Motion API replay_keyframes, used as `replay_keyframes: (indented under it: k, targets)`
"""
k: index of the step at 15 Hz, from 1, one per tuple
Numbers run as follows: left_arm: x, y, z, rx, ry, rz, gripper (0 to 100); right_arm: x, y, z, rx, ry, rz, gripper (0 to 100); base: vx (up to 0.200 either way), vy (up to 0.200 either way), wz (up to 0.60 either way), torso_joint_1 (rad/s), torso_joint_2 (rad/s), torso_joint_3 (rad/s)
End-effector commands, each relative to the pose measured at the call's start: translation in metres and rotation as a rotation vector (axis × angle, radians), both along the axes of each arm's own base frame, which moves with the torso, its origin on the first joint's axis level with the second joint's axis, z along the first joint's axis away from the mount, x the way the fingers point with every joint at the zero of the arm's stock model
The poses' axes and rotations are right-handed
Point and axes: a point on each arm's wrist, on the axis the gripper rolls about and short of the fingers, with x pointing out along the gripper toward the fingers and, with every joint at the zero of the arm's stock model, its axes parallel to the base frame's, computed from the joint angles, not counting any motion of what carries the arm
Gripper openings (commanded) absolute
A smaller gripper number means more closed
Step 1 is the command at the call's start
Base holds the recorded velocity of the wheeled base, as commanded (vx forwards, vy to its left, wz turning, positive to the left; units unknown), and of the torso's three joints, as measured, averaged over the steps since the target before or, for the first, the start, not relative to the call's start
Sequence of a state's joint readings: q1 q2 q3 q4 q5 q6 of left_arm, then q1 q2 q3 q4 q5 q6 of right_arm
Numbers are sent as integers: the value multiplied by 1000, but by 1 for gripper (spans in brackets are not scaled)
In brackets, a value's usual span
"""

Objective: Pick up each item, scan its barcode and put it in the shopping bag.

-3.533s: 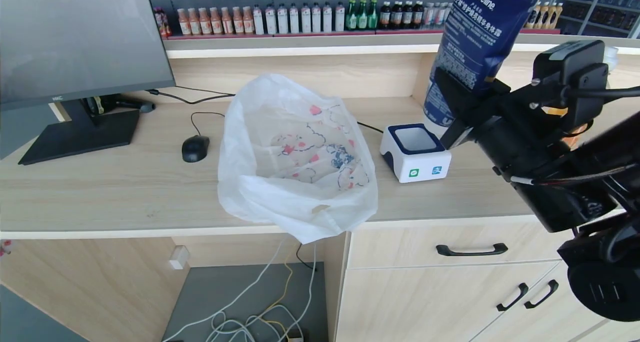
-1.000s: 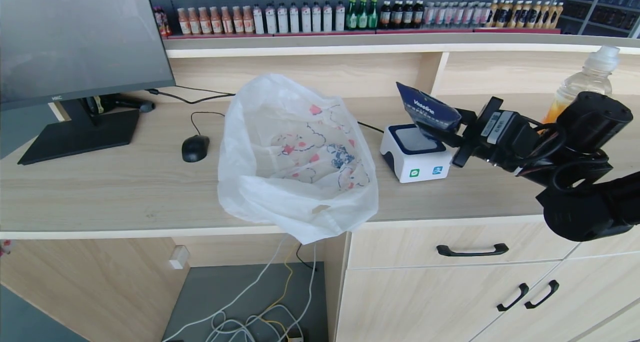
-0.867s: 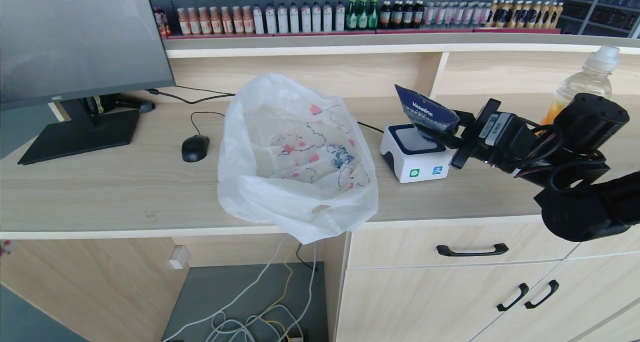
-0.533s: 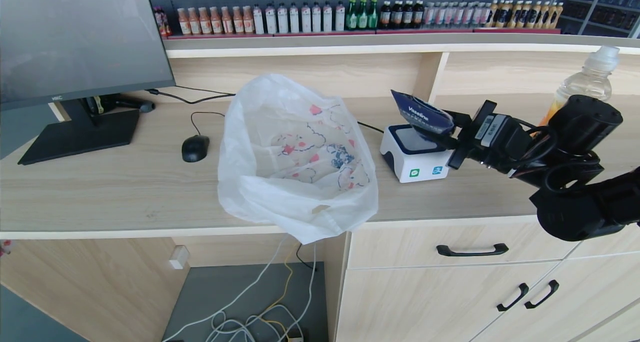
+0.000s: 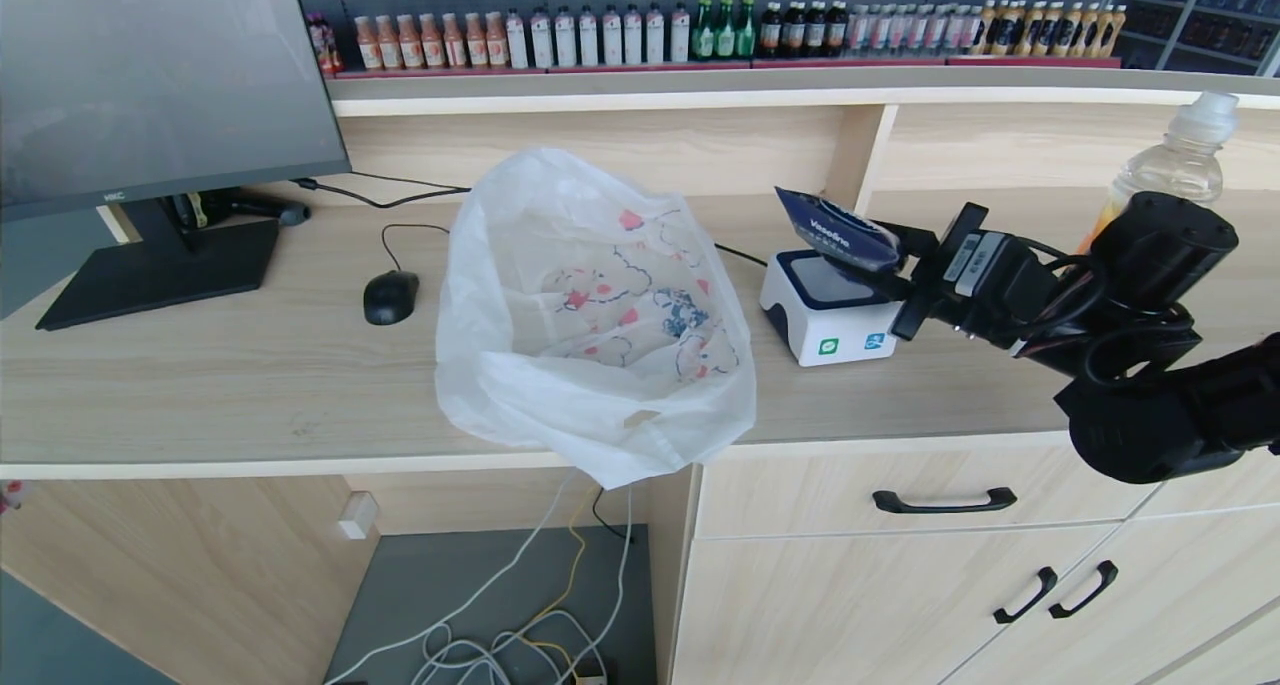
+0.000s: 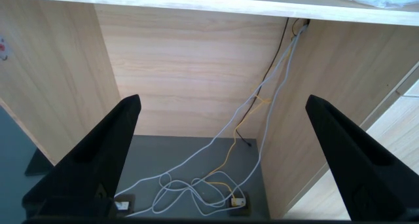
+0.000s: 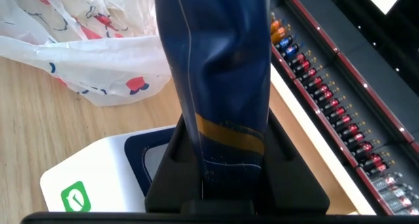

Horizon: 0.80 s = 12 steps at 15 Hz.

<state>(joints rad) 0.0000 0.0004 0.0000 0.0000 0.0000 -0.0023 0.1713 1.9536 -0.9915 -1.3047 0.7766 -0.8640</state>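
Observation:
My right gripper (image 5: 893, 257) is shut on a dark blue refill pouch (image 5: 835, 231), held flat and tilted just over the window of the white barcode scanner (image 5: 828, 311). In the right wrist view the blue pouch (image 7: 219, 80) stands between the black fingers (image 7: 175, 160), with the white scanner (image 7: 105, 178) under it and the shopping bag (image 7: 78, 40) beyond. The white printed shopping bag (image 5: 590, 315) sits open on the counter left of the scanner. My left gripper (image 6: 222, 158) is held open in front of the counter, its two black fingers (image 6: 98, 155) wide apart over floor cables.
A monitor (image 5: 150, 85) and a black mouse (image 5: 390, 296) occupy the counter's left side. A drink bottle (image 5: 1170, 165) stands at the far right behind my right arm. Bottles line the back shelf (image 5: 700, 63). Drawers with black handles (image 5: 943, 503) are below the counter.
The right arm brought the pouch down from upright and high to lying over the scanner. In the last second it crept slightly left over the scanner window.

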Motion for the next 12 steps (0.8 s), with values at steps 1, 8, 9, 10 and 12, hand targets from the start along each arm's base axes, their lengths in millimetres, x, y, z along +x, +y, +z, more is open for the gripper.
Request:
replay_keyframes:
  k: [1, 8, 9, 10, 12]
  targets:
    - [0, 0, 0, -1, 0, -2, 100, -1, 6, -1, -1, 4, 15, 0, 0, 0, 0, 0, 0, 0]
    - [0, 0, 0, -1, 0, 0, 100, -2, 7, -2, -1, 4, 9, 0, 0, 0, 0, 0, 0, 0]
    - [0, 0, 0, -1, 0, 0, 100, -2, 8, -2, -1, 4, 13, 0, 0, 0, 0, 0, 0, 0]
    - [0, 0, 0, -1, 0, 0, 100, -2, 9, -2, -1, 2, 15, 0, 0, 0, 0, 0, 0, 0]
    - [0, 0, 0, -1, 0, 0, 100, -2, 9, -3, 1, 9, 14, 0, 0, 0, 0, 0, 0, 0]
